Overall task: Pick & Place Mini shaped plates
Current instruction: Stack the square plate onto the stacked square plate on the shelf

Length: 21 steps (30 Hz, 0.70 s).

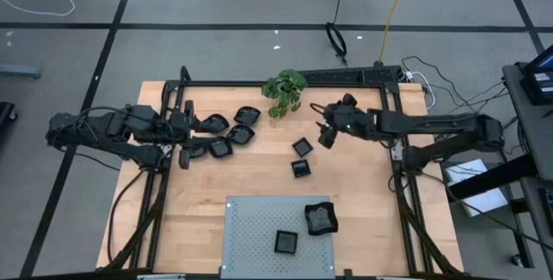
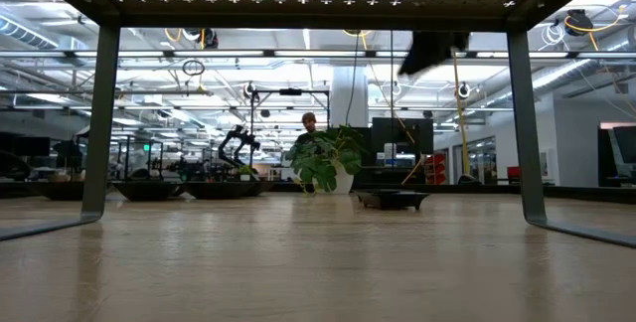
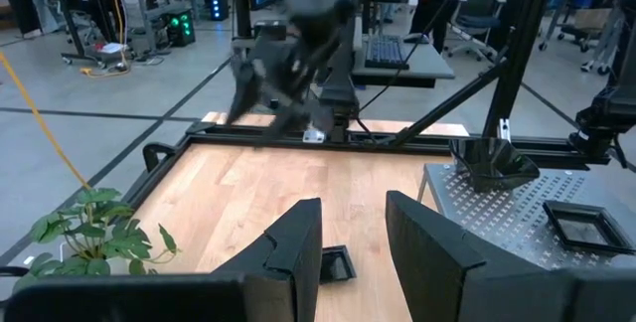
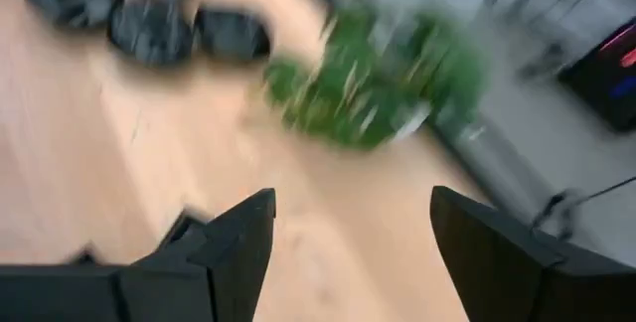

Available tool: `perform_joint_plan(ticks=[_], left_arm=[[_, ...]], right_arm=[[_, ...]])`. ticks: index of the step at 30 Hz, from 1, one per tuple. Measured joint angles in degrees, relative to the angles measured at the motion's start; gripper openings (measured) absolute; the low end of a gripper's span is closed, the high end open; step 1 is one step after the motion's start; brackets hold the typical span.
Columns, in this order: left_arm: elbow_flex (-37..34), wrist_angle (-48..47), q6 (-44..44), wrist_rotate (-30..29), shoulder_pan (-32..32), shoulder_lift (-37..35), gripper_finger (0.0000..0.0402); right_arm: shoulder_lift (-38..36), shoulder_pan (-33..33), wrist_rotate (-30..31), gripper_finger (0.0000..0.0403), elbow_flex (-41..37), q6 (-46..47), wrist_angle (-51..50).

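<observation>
Wooden table (image 1: 363, 219), cluster of small black plates (image 1: 226, 130) beside the left claw (image 1: 184, 124), two plates (image 1: 301, 157) just below the right claw (image 1: 324, 132), plant (image 1: 284, 91) beside it, perforated panel (image 1: 251, 232) well apart

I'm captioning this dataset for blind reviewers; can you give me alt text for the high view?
Seen from above, a wooden table holds two dark robot arms: the right gripper, fingers open and empty, hangs beside two small black plates near the middle. The left gripper hangs high above a cluster of black plates. A green plant stands at the far edge, and a grey perforated panel carries two more plates.
</observation>
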Motion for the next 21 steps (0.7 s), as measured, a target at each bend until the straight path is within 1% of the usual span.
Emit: perform_joint_plan(ticks=[2,7,11,13,16,18,21], left_arm=[[0.0,0.0,0.0,0.0,0.0,0.0,0.012],[0.0,0.0,0.0,0.0,0.0,0.0,0.012],[0.0,0.0,0.0,0.0,0.0,0.0,0.012],[0.0,0.0,0.0,0.0,0.0,0.0,0.012],[0.0,0.0,0.0,0.0,0.0,0.0,0.012],[0.0,0.0,0.0,0.0,0.0,0.0,0.012],[0.0,0.1,0.0,0.0,0.0,0.0,0.012]], right_arm=[[0.1,-2.5,-4.8,0.0256,-4.8,0.7,3.7],[0.1,-6.0,-6.7,0.0249,-16.4,1.1,15.4],[1.0,-6.5,-11.2,0.0248,-23.2,4.0,24.2],[1.4,-6.5,-11.9,0.0247,-25.5,5.4,26.8],[3.0,-6.5,-14.7,0.0247,-26.8,7.6,31.9],[4.9,-6.4,-16.5,0.0247,-27.4,8.2,33.6],[8.5,-6.4,-17.0,0.0247,-27.4,7.8,37.6]])
